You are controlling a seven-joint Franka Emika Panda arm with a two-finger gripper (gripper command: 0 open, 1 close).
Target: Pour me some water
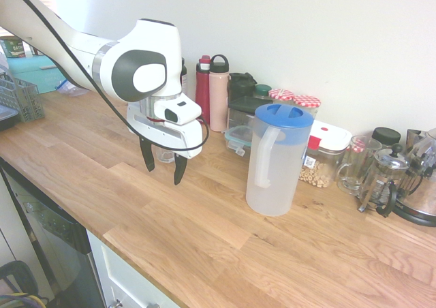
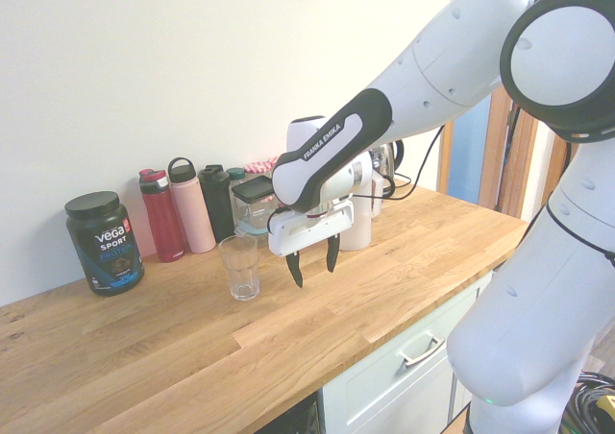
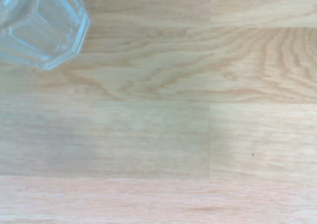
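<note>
A tall frosted plastic jug (image 1: 276,161) with a blue lid and a white handle stands upright on the wooden counter (image 1: 204,233). The water inside it hardly shows through the frosted wall. My gripper (image 1: 163,174) hangs open and empty just above the counter, to the left of the jug and apart from it. Behind the fingers stands an empty clear drinking glass (image 2: 238,268), also seen from above in the wrist view (image 3: 39,21). In the second exterior view my gripper (image 2: 314,274) is right of the glass, and the arm hides most of the jug (image 2: 361,230).
Red (image 1: 203,90) and pink (image 1: 219,93) bottles, jars and food boxes line the wall. A glass mug (image 1: 354,165) and a French press (image 1: 385,178) stand right of the jug. A dark Vega tub (image 2: 104,242) sits at the far end, a grey dish rack (image 1: 20,97) by the counter's edge.
</note>
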